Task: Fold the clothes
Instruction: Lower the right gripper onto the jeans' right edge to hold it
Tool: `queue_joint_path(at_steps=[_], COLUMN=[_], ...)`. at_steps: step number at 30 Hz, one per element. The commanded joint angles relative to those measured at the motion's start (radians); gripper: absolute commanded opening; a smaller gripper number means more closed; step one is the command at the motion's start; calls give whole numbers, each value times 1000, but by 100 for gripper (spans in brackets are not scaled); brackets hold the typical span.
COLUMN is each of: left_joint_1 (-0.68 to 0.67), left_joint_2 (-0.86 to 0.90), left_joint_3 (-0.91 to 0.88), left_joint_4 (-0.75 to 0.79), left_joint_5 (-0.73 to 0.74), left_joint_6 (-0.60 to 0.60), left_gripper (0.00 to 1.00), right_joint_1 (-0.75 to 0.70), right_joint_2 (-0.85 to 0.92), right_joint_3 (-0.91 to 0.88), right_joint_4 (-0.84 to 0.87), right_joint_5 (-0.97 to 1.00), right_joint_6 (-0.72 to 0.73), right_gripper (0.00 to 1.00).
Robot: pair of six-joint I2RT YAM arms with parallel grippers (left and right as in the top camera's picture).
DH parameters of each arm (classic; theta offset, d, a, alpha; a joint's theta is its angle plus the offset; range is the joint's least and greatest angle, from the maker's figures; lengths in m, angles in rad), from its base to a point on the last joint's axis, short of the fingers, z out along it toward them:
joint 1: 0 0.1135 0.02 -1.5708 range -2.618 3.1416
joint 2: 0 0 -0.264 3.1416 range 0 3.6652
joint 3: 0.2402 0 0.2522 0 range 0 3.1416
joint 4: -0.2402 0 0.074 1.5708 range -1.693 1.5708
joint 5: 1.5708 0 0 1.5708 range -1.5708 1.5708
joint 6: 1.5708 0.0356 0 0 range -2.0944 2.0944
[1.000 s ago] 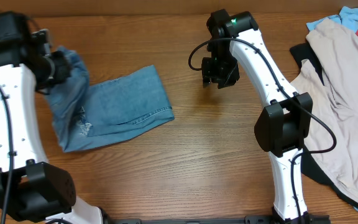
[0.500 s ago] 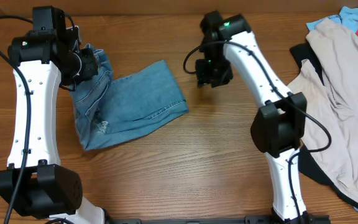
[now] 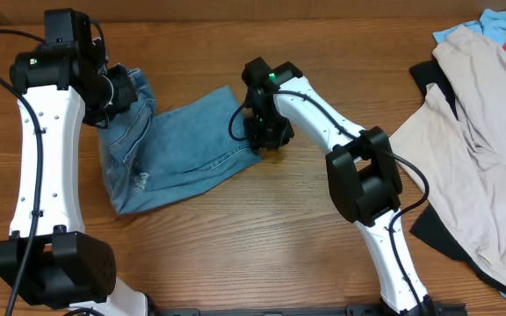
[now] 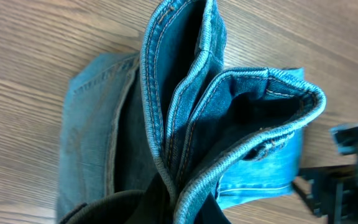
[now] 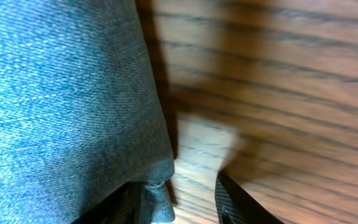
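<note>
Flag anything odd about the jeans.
The jeans lie crooked on the table, one end bunched up with its layers gaping where the left tool pinches it. Nothing looks torn or spilled.

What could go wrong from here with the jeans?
1. The right gripper is open with only the edge of the jeans between its fingers. Closing may catch too little cloth and slip.
2. The left gripper pinches several bunched layers. One might slide out and spoil the fold.
</note>
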Motion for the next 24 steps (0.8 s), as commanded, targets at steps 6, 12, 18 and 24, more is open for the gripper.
queue_joint_path(at_steps=[6,12,18,24], left_joint_1=[-61,-109,-152,-188], left_joint_2=[-9,0,45,103], left_joint_3=[9,6,6,6], left_joint_4=[25,79,63,23], left_joint_5=[101,99,97,97], left_joint_6=[-124,-157,-157,-157], left_gripper=[4,5,9,9], right_joint_1=[67,66,66,66], right_joint_2=[12,12,12,12], right_joint_3=[-31,-31,-31,-31], right_joint_4=[15,1,-1,-5], right_joint_5=[-41,-41,-41,-41], right_joint_6=[0,0,0,0], right_gripper=[42,42,43,42])
